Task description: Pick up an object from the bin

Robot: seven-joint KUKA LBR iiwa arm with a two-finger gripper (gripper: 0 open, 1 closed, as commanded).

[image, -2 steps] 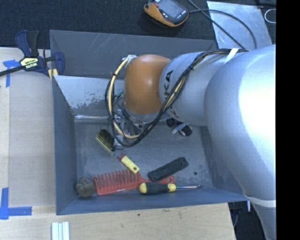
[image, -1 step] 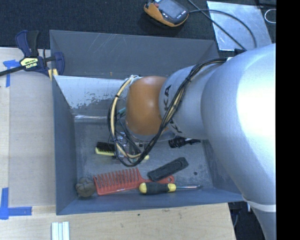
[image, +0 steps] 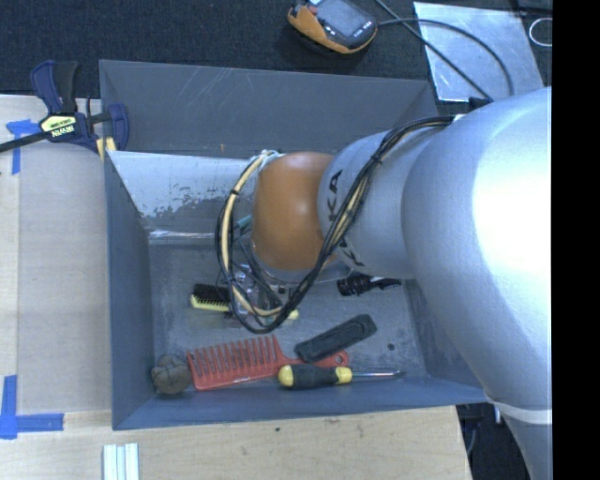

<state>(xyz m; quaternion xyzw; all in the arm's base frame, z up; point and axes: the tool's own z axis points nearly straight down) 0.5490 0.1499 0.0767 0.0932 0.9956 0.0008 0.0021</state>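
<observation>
Camera view: we find the tool [image: 251,298] low beside the yellow-and-black brush [image: 208,299] in the bin [image: 127,281] — placed, we judge, for a grasp — yet cannot tell how open it is.

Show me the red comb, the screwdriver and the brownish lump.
red comb [image: 241,359], camera view, middle of its teeth.
screwdriver [image: 314,376], camera view, its yellow-and-black handle.
brownish lump [image: 171,377], camera view, its centre.

Beyond the far wall of my bin [image: 262,103] lies a black, cloth-like surface [image: 187,33]. On it rests an orange-and-black handheld device [image: 333,23], and to its right a pale grey sheet [image: 478,42] lies flat, brightly lit against the dark.
</observation>
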